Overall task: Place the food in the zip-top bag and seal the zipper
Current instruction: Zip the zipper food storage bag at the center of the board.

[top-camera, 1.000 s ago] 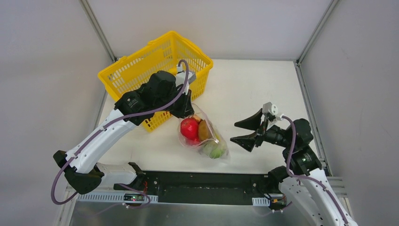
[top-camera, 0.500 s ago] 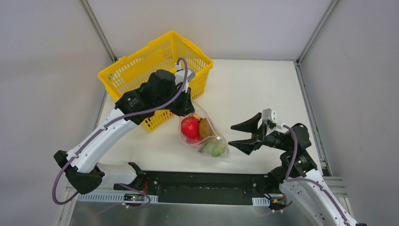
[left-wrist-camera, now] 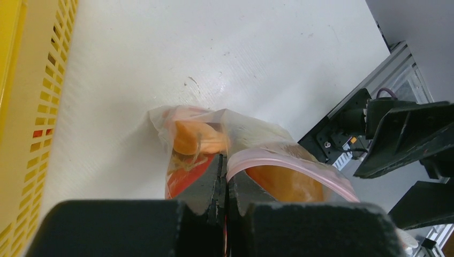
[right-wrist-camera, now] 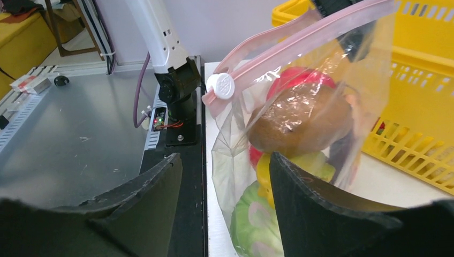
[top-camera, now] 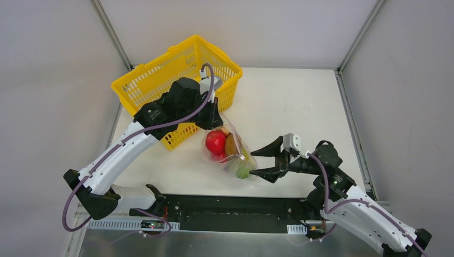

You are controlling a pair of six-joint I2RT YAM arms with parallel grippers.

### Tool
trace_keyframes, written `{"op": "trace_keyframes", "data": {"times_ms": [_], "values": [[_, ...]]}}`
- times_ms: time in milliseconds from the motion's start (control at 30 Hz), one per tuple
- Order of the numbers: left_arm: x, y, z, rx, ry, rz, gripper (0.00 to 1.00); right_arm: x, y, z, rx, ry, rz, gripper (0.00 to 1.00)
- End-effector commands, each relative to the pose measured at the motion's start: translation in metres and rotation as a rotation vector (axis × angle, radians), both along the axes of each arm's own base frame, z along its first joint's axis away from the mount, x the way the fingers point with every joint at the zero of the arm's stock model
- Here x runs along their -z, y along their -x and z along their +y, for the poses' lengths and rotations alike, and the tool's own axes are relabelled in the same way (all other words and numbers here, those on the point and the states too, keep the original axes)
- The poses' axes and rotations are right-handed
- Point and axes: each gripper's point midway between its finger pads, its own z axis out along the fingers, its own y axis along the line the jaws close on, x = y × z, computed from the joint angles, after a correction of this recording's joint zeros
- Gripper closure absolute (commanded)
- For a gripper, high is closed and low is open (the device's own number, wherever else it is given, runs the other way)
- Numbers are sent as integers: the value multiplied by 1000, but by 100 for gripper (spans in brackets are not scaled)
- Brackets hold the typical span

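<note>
The zip-top bag hangs tilted just above the table with the food in it: a red tomato, a brown kiwi and a green cabbage. My left gripper is shut on the bag's upper end at the pink zipper. My right gripper is open at the bag's lower end. In the right wrist view the bag fills part of the gap between the fingers. The zipper carries a white slider there.
A yellow lattice basket stands behind the left arm, close to the bag's upper end. The black base rail runs along the table's near edge, just below the bag. White table surface lies to the back right.
My right gripper has swung left and down to the bag's lower end, and its jaws have narrowed a little. The left gripper keeps its hold and has barely moved.
</note>
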Motion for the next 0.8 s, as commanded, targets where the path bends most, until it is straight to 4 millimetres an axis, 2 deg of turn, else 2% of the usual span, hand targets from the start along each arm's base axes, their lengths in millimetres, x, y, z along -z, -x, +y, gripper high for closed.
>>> {"op": "trace_keyframes", "data": {"times_ms": [0, 233, 600, 767], "values": [[-16, -6, -8, -2, 75, -26, 100, -15, -10, 11, 74, -21, -119, 38], [-15, -5, -9, 5, 82, -19, 100, -24, -14, 22, 130, -50, -149, 46], [-16, -3, -8, -5, 90, -19, 100, -32, -9, 31, 151, -72, -174, 47], [-18, -2, -6, -10, 95, -21, 100, -36, -13, 32, 195, -80, -166, 45]]}}
